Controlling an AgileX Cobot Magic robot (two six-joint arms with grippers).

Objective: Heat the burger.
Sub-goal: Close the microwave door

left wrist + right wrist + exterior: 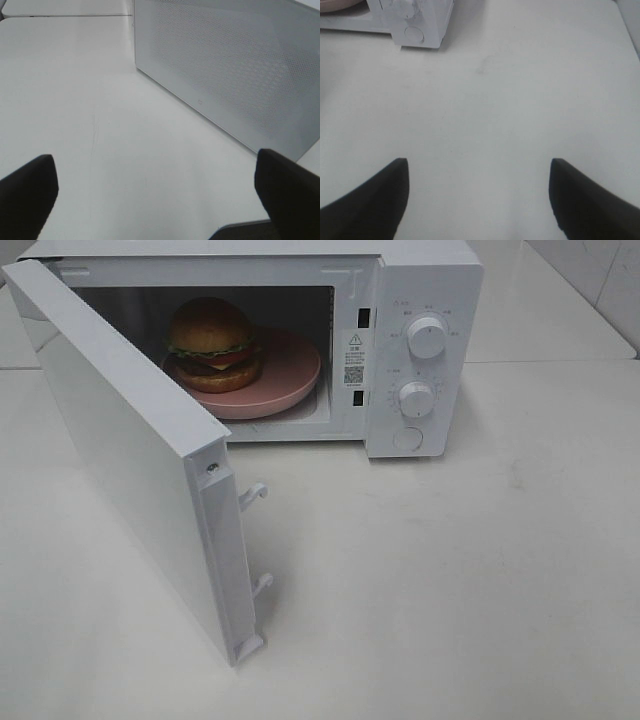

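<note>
Burger (212,340) is seated on a pink plate (296,382) inside the open microwave (430,285); left gripper (155,157) is held spread wide and right gripper (479,161) part open.

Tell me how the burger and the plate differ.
The burger is tall and domed; the plate is low and flat. The burger is layered brown, green and red; the plate is plain pink. The plate is wider than the burger, which sits on it. Both are inside the open microwave.
</note>
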